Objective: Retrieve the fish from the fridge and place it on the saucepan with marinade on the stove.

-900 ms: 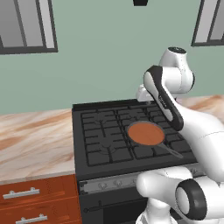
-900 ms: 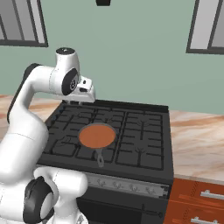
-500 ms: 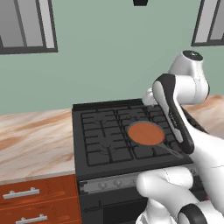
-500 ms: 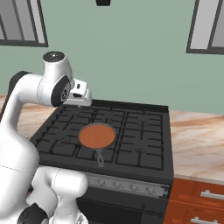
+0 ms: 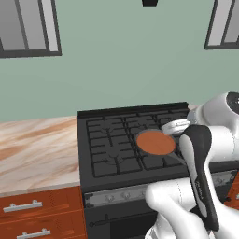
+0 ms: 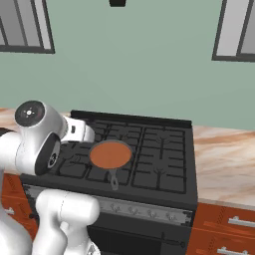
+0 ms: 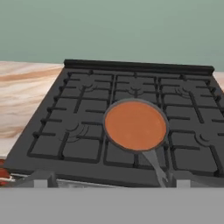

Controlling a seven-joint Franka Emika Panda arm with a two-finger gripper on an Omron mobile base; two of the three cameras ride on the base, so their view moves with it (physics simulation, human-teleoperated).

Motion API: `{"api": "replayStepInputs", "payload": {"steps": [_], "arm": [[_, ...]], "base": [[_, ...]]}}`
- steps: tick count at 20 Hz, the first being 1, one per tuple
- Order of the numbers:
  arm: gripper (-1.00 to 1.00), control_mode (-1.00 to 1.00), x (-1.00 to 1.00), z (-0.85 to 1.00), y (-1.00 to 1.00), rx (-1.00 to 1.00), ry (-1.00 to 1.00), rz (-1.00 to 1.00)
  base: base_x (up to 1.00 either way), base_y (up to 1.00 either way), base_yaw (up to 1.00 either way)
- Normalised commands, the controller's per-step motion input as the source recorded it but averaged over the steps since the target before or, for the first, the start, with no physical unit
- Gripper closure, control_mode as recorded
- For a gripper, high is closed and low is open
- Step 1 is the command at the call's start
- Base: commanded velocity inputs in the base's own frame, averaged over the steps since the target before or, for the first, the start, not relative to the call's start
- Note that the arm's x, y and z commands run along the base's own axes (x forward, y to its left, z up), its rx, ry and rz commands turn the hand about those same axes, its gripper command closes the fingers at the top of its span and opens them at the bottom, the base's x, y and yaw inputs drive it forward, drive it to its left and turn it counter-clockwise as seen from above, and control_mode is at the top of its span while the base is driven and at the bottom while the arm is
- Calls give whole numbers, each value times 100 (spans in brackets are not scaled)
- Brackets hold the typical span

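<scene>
Where the fish is I cannot tell; nothing grey or slender stands out to me, so I start from the place it belongs. The saucepan with marinade [image 7: 135,126] sits on the stove [image 7: 78,131], on the grates near the middle and toward the front, its orange surface flat and unbroken, its thin black handle [image 7: 154,165] pointing back at me. Pale marbled counter [image 5: 32,149] runs on either side of the range, with red-brown drawers [image 6: 226,229] below.

My gripper [image 7: 112,180] hangs before the front edge of the stove, looking down and across at the pan. My fingertips [image 7: 41,179] stand wide apart at the bottom of the hand view, with nothing between them: I am open-handed and carrying nothing.

As I judge it, the step here turns on that pan, and doing it well means making sure of the fish first. With the marinade looking this bare, I would not count the placing done. If it is still to be laid in, I would come over the middle of the orange disc, well inside the rim and away from the handle, go low before letting go so it cannot bounce onto the grates, and lift straight up so my fingers don't drag the pan
</scene>
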Motion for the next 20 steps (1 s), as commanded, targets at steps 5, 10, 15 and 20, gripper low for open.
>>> {"api": "replayStepInputs", "payload": {"steps": [5,10,15,20], "arm": [[-100,-100,-12,-2,0,0,-3,0],[-100,100,-2,-1,0,0,0,0],[-100,100,0,0,0,0,0,0],[-100,100,0,0,0,0,0,0]], "base": [[0,0,0],[-10,0,0],[-81,-1,0],[-94,-5,-2]]}}
